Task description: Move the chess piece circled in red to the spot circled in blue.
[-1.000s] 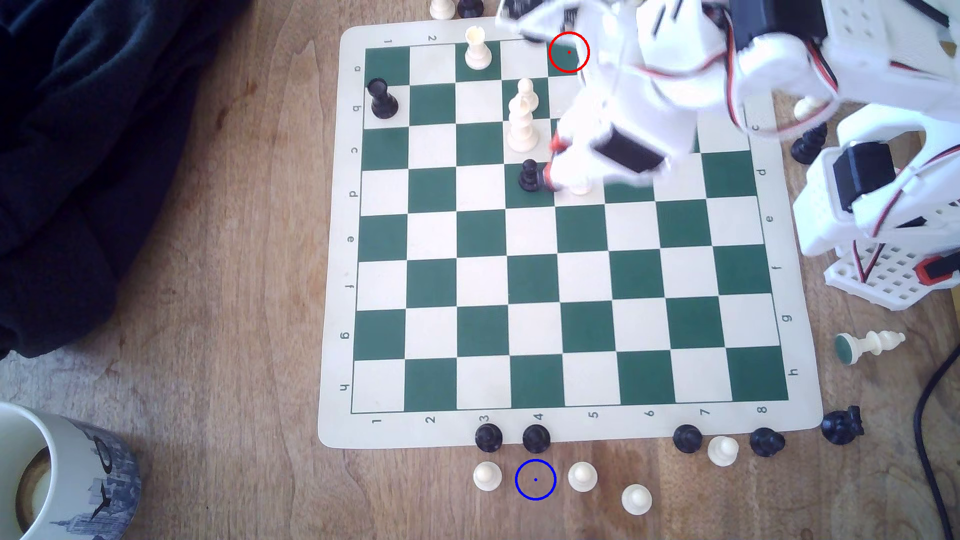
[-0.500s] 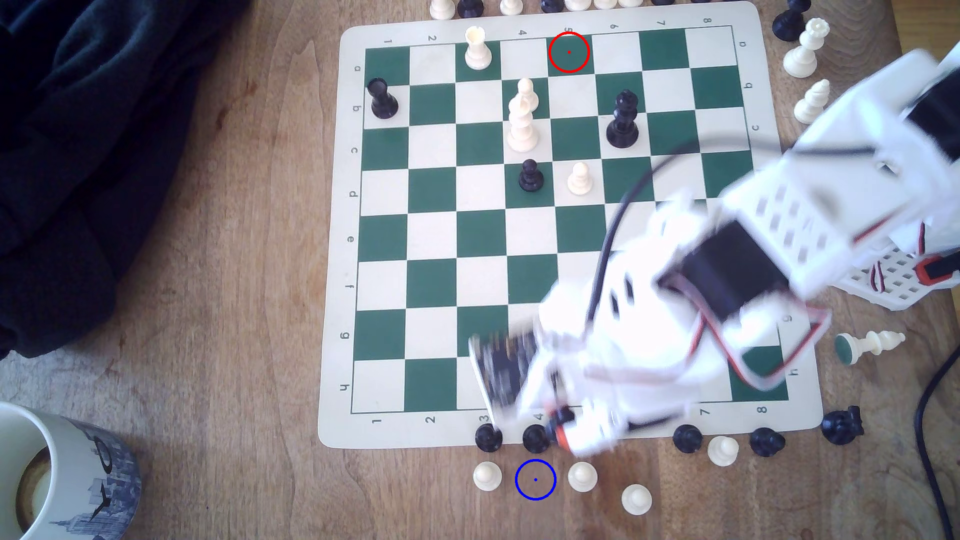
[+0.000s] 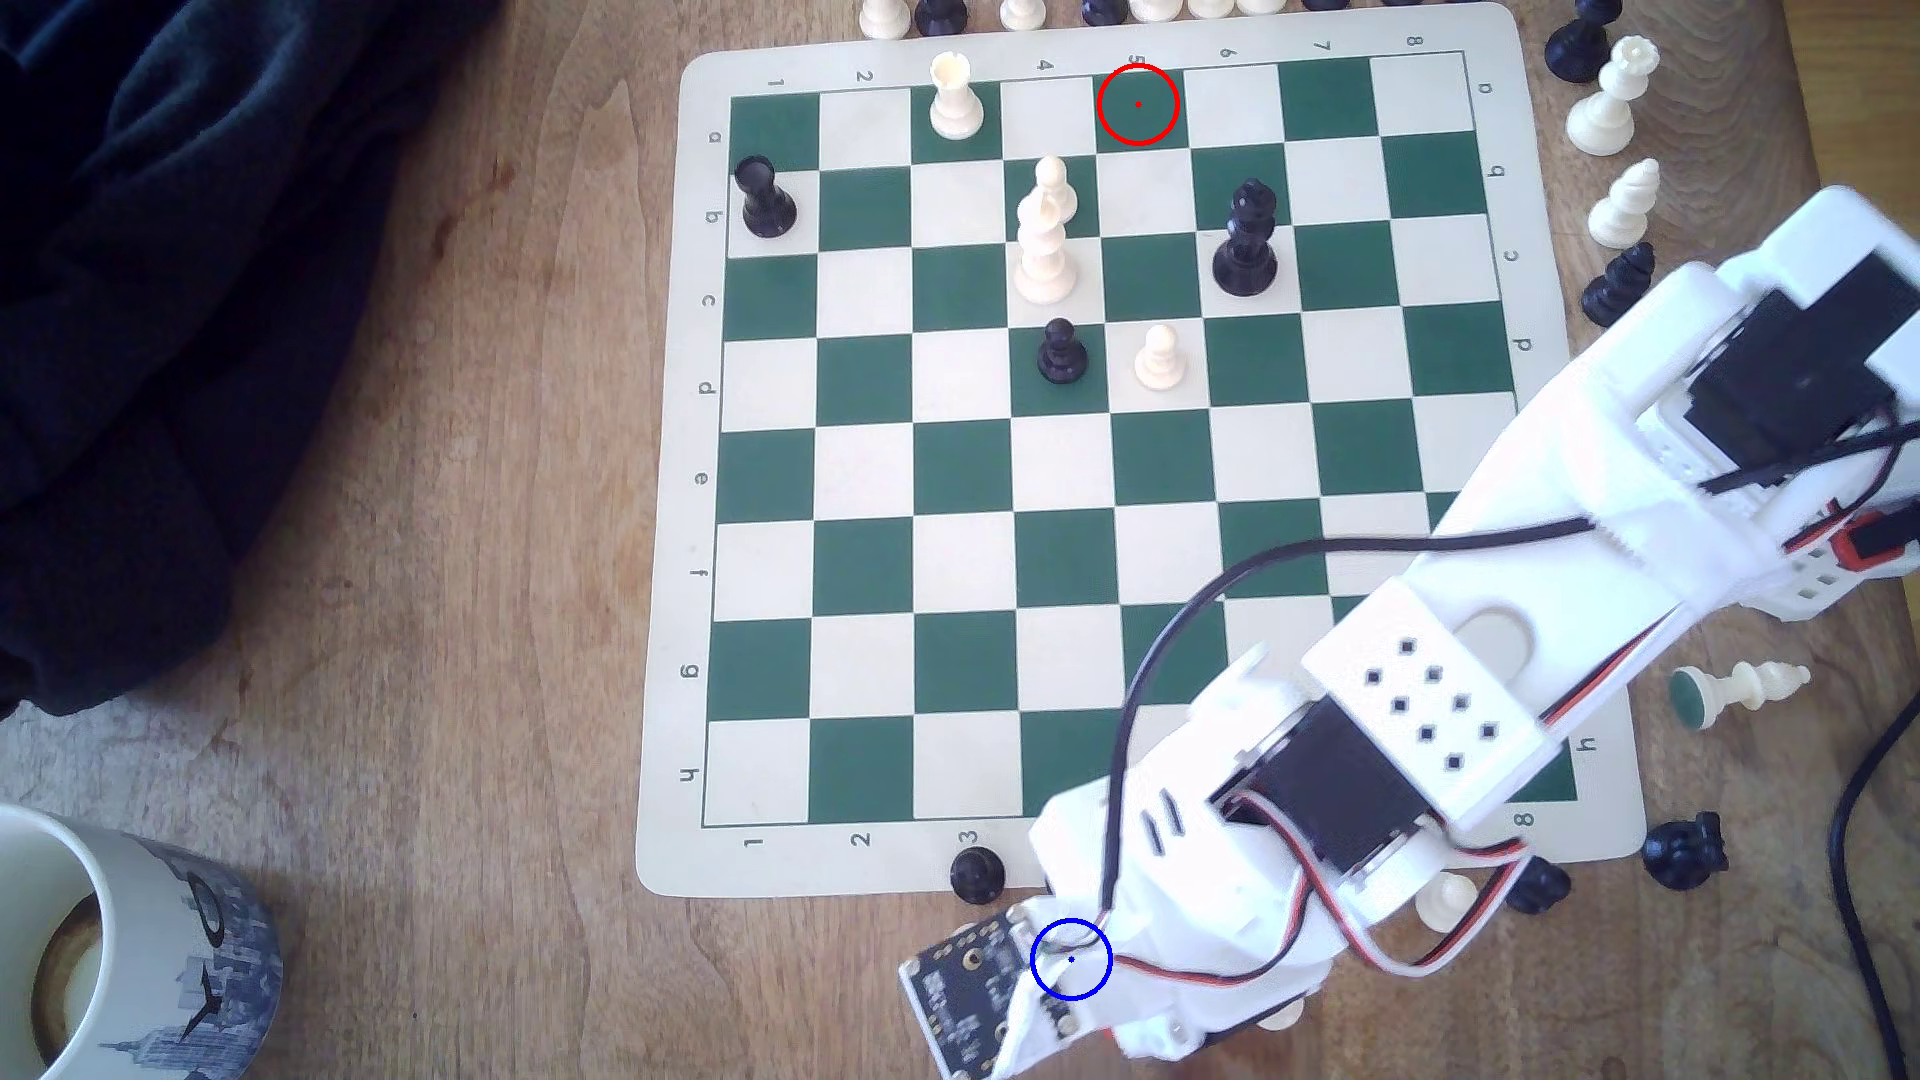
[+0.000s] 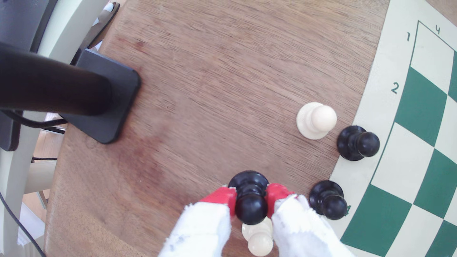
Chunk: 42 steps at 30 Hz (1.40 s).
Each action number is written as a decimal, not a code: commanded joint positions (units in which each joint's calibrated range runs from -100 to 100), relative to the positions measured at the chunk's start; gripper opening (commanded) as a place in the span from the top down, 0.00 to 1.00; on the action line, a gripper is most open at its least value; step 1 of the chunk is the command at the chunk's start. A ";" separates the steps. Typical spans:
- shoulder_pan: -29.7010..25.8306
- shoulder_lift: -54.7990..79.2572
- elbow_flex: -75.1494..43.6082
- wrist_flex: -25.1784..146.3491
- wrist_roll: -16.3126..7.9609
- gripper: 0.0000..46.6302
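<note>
Brown wooden table [image 3: 416, 623] under chess mat [image 3: 665, 519], mug [image 3: 125, 955], dark cloth [image 3: 156, 312], loose pawns.

The glossy black chess piece [image 4: 250, 197] is gleaming between matt red fingers [image 4: 222, 197] wrapped in frayed white cloth, above the brown, grainy wooden counter [image 4: 210, 86].

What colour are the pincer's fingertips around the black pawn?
Red, on white fingers; clearest in the wrist view, either side of the black pawn.
</note>
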 commanded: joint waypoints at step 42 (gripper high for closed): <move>2.92 5.47 -13.01 1.54 1.51 0.63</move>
